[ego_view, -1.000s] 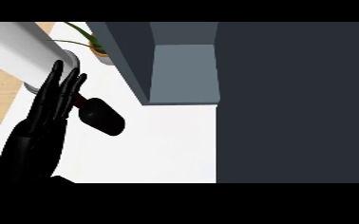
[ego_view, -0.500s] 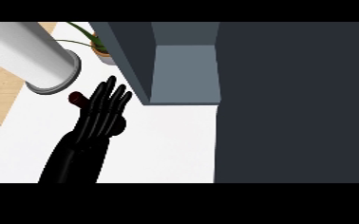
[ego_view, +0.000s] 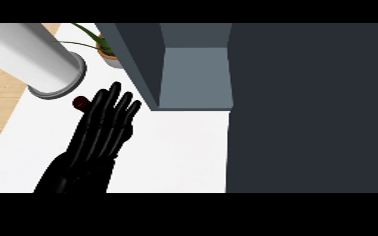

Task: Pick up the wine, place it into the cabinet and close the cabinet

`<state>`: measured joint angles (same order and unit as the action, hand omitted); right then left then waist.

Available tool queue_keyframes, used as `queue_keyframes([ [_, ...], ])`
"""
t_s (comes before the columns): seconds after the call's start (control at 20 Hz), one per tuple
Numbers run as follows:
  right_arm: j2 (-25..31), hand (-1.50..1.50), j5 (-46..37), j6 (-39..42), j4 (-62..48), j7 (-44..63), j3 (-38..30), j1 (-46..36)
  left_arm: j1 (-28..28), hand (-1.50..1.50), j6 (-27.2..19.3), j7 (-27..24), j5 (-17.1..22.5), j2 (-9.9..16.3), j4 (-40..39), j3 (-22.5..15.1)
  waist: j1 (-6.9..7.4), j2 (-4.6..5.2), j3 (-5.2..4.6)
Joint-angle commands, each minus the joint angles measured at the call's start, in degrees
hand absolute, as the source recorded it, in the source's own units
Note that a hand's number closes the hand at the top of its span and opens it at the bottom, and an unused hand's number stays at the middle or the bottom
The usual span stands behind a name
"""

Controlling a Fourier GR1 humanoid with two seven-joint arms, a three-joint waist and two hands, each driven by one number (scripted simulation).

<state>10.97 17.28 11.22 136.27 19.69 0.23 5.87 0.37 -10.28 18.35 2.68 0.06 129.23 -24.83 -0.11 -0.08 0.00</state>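
Observation:
The wine bottle stands on the white counter. Only its dark red top shows, beside the fingertips. My left hand comes up from the lower left and lies flat over the bottle, fingers straight and pointing away from me, so it is open. The rest of the bottle is hidden under it. The dark cabinet stands just right of the hand, with its grey open compartment facing me. A broad dark panel, apparently its door, fills the right side. My right hand shows nowhere.
A thick grey cylinder slants in from the upper left and ends close to the bottle's top. A potted plant stands at the back beside the cabinet's side wall. The counter's left edge meets wooden floor.
One second ago my left hand stood edge-on left of the bottle, whose dark body was in view. It has since swung right and flattened over it, hiding all but the top.

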Motion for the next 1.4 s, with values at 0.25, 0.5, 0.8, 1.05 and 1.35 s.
queue_keyframes([
  [0.25,-2.95,-1.50,-3.28,-5.56,10.46,9.58,6.19,-0.52,-6.62,-1.50,-11.39,8.64,-6.94,-0.06,2.53,-5.55,-0.11,-0.09,-0.01],
  [0.5,-2.76,-1.50,-3.20,-4.67,7.48,8.17,3.91,-2.15,-1.87,-1.50,-7.13,9.83,-6.28,1.62,8.58,-0.99,0.08,-0.04,-0.02],
  [0.8,-2.03,-1.50,-0.75,-5.54,8.76,11.19,1.31,-4.89,-1.52,-1.50,-5.17,10.69,-1.44,3.18,9.25,7.03,0.05,-0.03,-0.03],
  [1.05,-1.02,-1.50,1.44,-4.38,11.36,12.72,0.92,-3.26,-3.08,-1.50,-4.76,12.19,-1.30,3.99,8.68,10.40,-0.20,-0.07,0.00],
  [1.35,0.40,-1.50,4.02,-4.54,10.82,13.14,-2.86,-5.02,-2.53,-1.50,0.73,8.23,8.92,7.41,4.41,23.40,-0.27,0.01,-0.05],
])
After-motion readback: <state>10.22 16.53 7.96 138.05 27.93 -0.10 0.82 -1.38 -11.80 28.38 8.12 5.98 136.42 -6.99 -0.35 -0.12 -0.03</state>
